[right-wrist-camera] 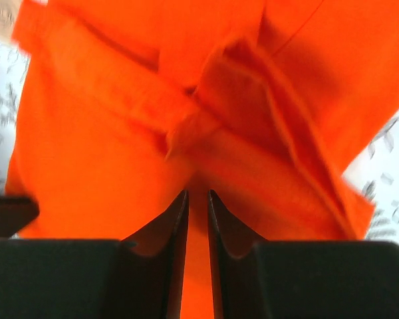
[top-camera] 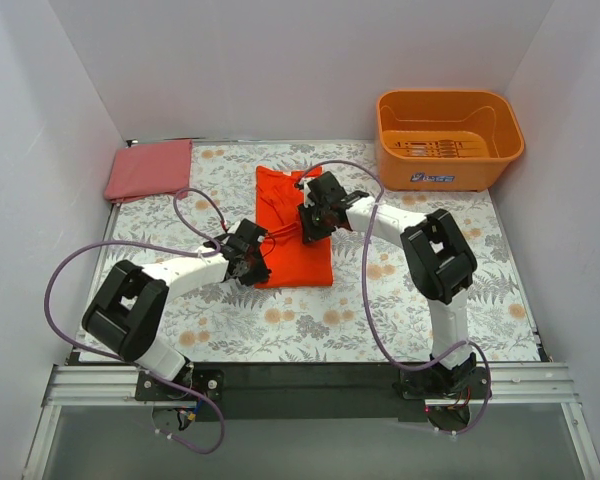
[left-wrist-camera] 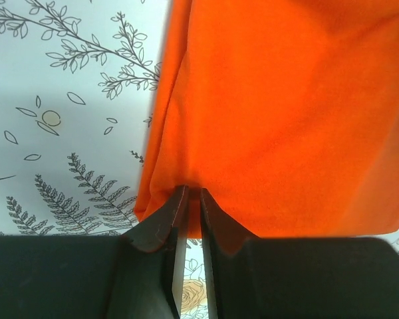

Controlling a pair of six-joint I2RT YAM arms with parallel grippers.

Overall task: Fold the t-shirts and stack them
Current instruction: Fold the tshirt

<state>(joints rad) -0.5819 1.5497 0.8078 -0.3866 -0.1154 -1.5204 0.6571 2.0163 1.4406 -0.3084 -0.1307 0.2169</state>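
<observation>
pink folded shirt [top-camera: 148, 170]: far left corner, well apart from both arms.
left gripper [left-wrist-camera: 193, 198]: I have it clamped on the orange shirt's near-left edge.
orange shirt [top-camera: 300, 258]: centre, between the arms; long axis near-to-far, bunched end pointing away.
right gripper [right-wrist-camera: 197, 199]: pinched on that bunched cloth.

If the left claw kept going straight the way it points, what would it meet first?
The orange-red t-shirt. The left claw has its tips right at the shirt's near edge, seemingly pinching it, so pushing on would likely just bunch the cloth.
</observation>
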